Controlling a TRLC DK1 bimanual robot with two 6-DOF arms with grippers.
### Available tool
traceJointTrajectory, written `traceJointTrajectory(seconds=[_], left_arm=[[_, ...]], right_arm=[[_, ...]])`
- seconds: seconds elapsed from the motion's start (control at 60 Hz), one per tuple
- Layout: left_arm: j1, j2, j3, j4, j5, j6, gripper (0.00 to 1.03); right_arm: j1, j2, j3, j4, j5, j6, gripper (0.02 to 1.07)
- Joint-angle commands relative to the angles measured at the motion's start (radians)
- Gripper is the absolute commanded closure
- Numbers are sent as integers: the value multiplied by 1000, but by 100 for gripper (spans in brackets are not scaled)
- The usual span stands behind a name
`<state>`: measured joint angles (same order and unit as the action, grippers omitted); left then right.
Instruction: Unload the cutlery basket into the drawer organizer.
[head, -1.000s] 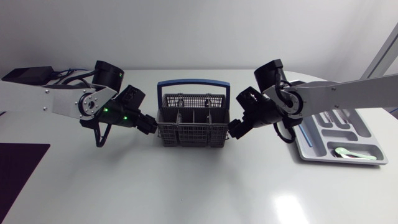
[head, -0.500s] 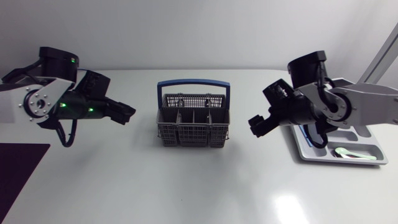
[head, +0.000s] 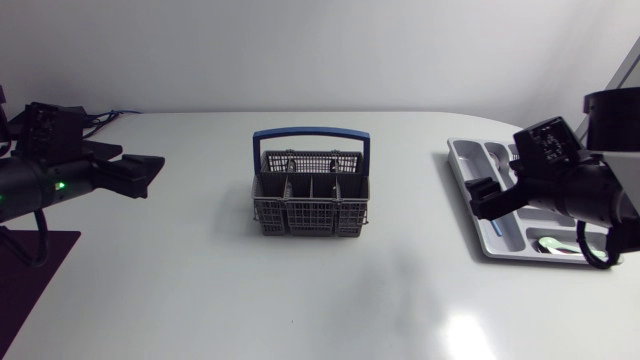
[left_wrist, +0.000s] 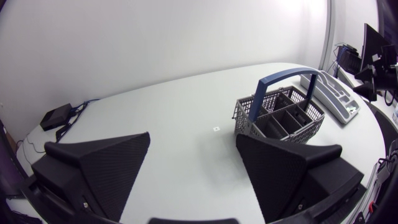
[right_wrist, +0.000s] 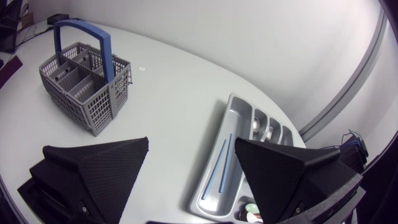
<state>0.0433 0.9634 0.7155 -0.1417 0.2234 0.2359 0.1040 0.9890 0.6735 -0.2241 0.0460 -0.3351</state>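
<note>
Cutlery basket (head: 309, 205): likely light, rigid plastic; grasp by blue handle (head: 311, 134). Left claw (left_wrist: 193, 138), right claw (right_wrist: 191, 142): apart, empty.

Cut off at the head view's 9 o'clock edge: the left arm (head: 35, 185); at 3 o'clock: the right arm (head: 590, 190). Hidden under that arm: the middle of the organizer (head: 465, 160). Too small to name: a pale green piece (head: 560, 243) at its 5 o'clock corner, half hidden behind the right tool (right_wrist: 191, 143) in the right wrist view. Cannot tell what the thin blue sticks (right_wrist: 219, 165) are, nor the grey pieces (right_wrist: 261, 127) beyond them.
</note>
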Motion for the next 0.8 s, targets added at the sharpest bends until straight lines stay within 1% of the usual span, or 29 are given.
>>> traceJointTrajectory(seconds=[0.0,0.067,0.183,0.4,0.467,0.617,0.783], left_arm=[[21,-48,-44,-10,1,-7,5],[26,-88,-64,-13,1,-7,5],[35,-172,-114,-12,-1,-1,5],[15,-387,-231,30,-2,2,5],[7,-423,-255,36,-2,3,5],[18,-463,-303,59,-2,-12,5],[7,-554,-380,75,-42,-52,5]], right_arm=[[-27,-82,-58,5,-6,33,7],[-38,-159,-95,28,-5,24,7],[-53,-288,-146,34,-5,1,7],[-66,-499,-246,34,9,0,7],[-69,-534,-276,47,5,24,7],[-75,-611,-344,78,-4,77,7],[-82,-702,-423,113,-14,139,7]])
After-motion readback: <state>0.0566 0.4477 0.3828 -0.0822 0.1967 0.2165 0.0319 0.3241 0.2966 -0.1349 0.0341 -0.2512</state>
